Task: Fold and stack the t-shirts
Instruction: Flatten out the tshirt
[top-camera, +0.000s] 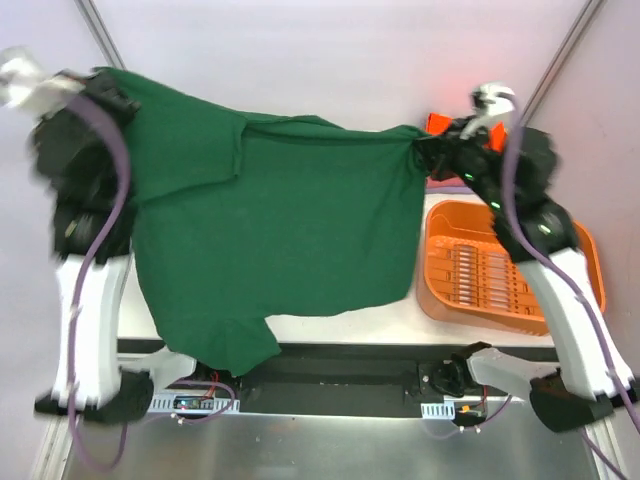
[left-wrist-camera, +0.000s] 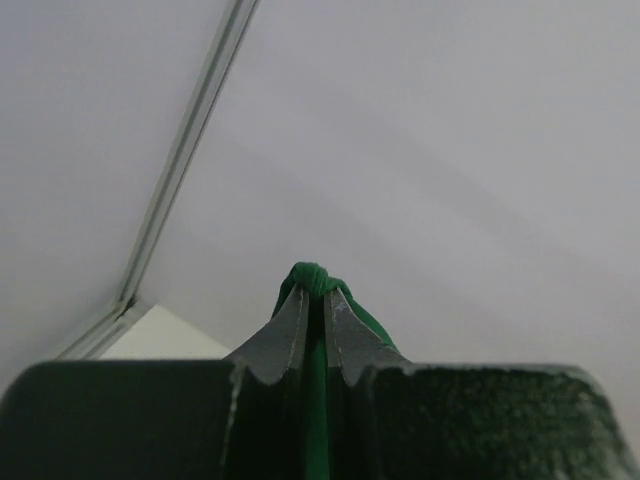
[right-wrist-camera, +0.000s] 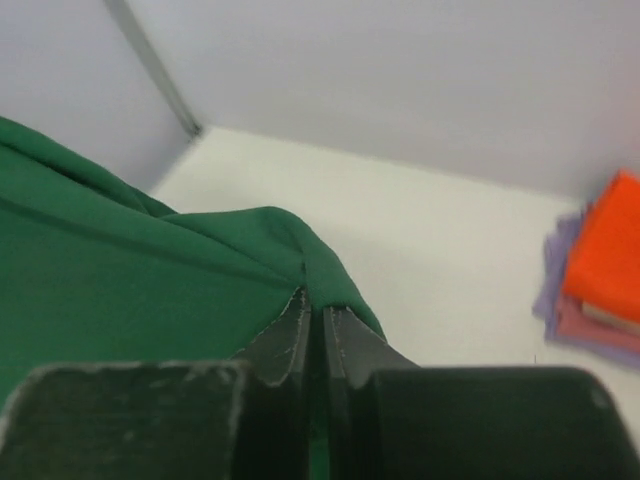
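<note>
Overhead, the green shirt (top-camera: 280, 220) is stretched between both claws. One corner is pinched by the left gripper (top-camera: 103, 88) and the opposite corner by the right gripper (top-camera: 428, 152), with the basket (top-camera: 585, 250) just right of the latter.

In the left wrist view, a bunch of green cloth is clamped between the closed tips.

In the right wrist view, cloth is likewise nipped at the tips. An orange shirt (right-wrist-camera: 612, 235) and a lavender shirt (right-wrist-camera: 552, 275) are stacked, folded, far right of the claw.
</note>
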